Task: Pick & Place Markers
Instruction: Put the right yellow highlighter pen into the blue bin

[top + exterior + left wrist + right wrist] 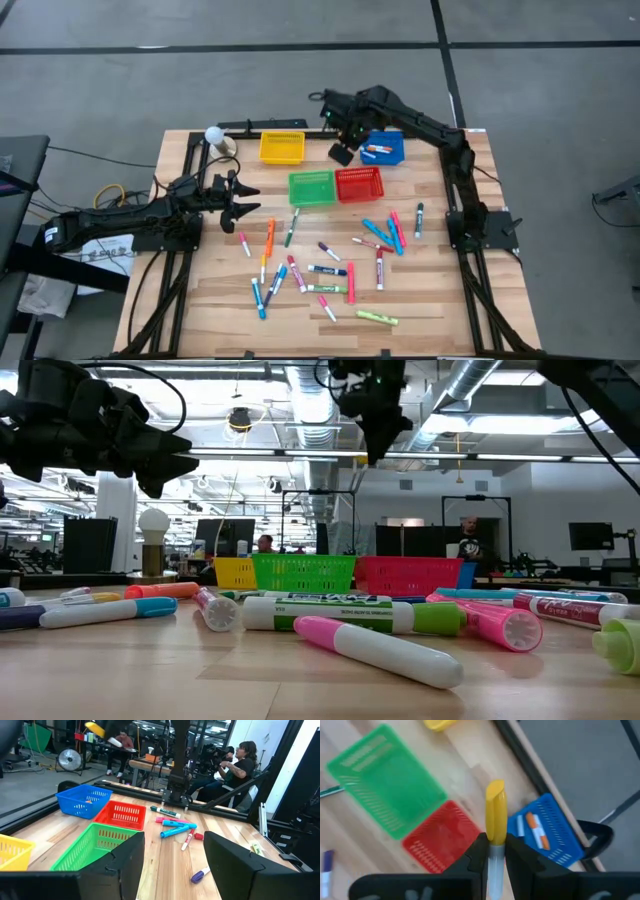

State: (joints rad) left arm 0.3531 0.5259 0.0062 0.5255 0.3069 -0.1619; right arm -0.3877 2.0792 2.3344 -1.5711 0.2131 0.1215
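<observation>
Right now the step in hand looks like carrying 1 yellow marker (495,812) to a basket. Nearest the front edge of the surface (220,310), the loose markers (330,270) lie scattered and untouched. Farther back on the left, the left gripper (243,198) hovers over the wood, jaws wide and empty. At the far edge the right gripper (494,851) has its jaws clamped on the yellow marker, high above the red basket (359,184) and blue basket (384,148). The blue basket sits a little to the right, so the arm should travel there, stay level, centre over the mesh, lower, then release.
</observation>
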